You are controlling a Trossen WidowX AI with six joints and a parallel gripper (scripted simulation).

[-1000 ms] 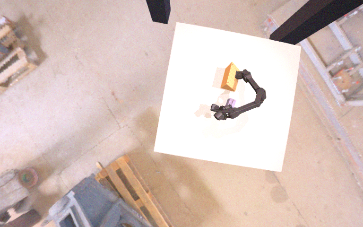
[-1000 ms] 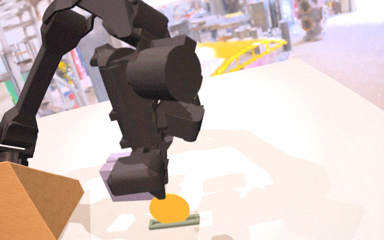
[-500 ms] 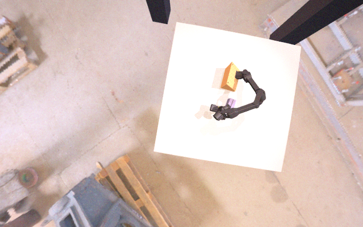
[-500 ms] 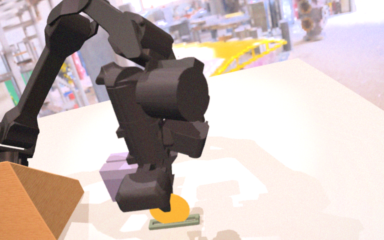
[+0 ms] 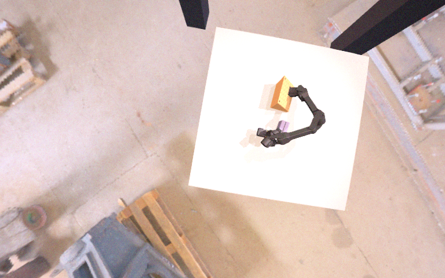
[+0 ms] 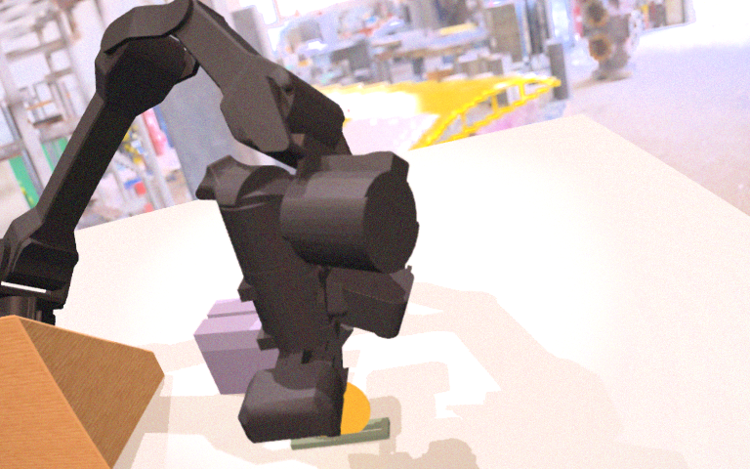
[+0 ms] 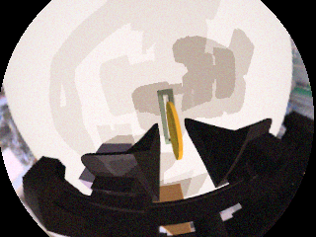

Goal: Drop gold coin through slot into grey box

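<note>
The gold coin (image 6: 356,408) (image 7: 176,133) stands on edge in the green holder (image 6: 380,428) (image 7: 165,92). My gripper (image 6: 338,430) (image 7: 172,124) is low over the holder and partly open, its fingertips on either side of the coin, with a gap showing at each side in the wrist view. The near finger hides the coin's left part in the exterior view; the arm hides the coin in the top view. The slotted box, which looks pale purple (image 5: 283,125) (image 6: 234,357) (image 7: 116,147), stands beside the gripper, partly hidden by it in the exterior view and the wrist view.
An orange-brown wooden wedge-shaped block (image 5: 281,93) (image 6: 49,387) (image 7: 171,192) stands near the arm's base, beyond the box from the gripper. All stand on a white table top (image 5: 229,164) (image 6: 553,221).
</note>
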